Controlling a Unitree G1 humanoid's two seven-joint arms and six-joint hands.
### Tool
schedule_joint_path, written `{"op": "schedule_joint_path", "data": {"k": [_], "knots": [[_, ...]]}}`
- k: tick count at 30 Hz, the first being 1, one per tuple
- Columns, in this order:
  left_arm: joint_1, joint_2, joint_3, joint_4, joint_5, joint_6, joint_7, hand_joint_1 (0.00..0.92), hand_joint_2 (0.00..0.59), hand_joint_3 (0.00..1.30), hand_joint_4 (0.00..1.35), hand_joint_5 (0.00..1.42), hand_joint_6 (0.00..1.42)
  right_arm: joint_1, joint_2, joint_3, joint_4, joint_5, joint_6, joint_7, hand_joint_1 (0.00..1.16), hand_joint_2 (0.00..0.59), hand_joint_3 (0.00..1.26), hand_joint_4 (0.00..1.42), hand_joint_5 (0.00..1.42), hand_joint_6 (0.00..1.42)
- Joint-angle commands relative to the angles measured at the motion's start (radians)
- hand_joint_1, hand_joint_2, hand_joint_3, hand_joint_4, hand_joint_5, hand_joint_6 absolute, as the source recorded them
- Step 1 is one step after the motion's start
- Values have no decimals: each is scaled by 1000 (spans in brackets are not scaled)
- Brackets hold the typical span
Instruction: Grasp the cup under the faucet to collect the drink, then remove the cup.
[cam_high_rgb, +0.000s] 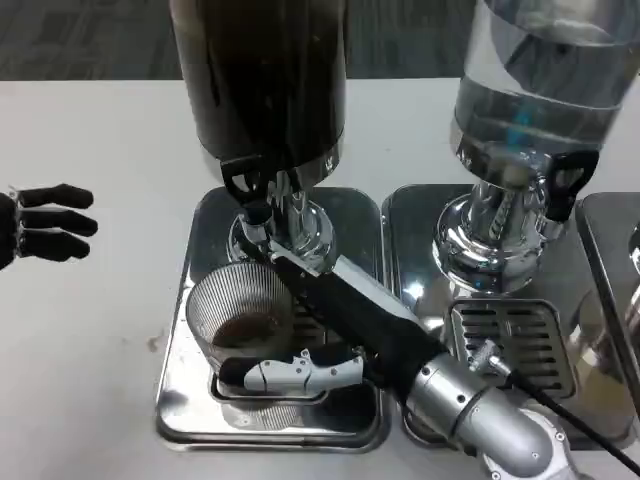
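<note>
A clear ribbed cup (235, 305) stands on the steel drip tray (172, 415) under the black-handled faucet (245, 185) of the dark drink dispenser (262, 80). A little dark liquid lies in the cup's bottom. My right hand (352, 322) reaches in from the lower right and is open around the cup, thumb (290, 373) across its near side and fingers (300, 268) behind its far side by the dispenser base. No stream from the faucet is visible. My left hand (45, 222) hovers at the far left edge over the white table, fingers stretched out, holding nothing.
A second dispenser (530, 90) with clear liquid stands to the right on its own tray with a slotted grate (510, 345). Another steel tray edge (610, 260) shows at the far right. A black cable (560, 415) runs along my right forearm.
</note>
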Motion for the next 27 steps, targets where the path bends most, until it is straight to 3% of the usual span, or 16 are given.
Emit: {"op": "schedule_joint_path", "data": {"k": [1,16,27], "knots": [[17,14,-4,-3,15,-10,7,0,86,353,377,418,359,2,9,10,21,-22,-8,-11,762,131,0,0,0,17],[29,22,0,-9,14,-4,7,0,91,353,377,419,355,21,36,-28,32,0,-51,-57,742,152,0,0,0,17],[22,32,-6,6,15,-2,-3,0,92,353,377,419,354,14,29,-18,37,-9,-37,-20,726,159,0,0,0,31]]}}
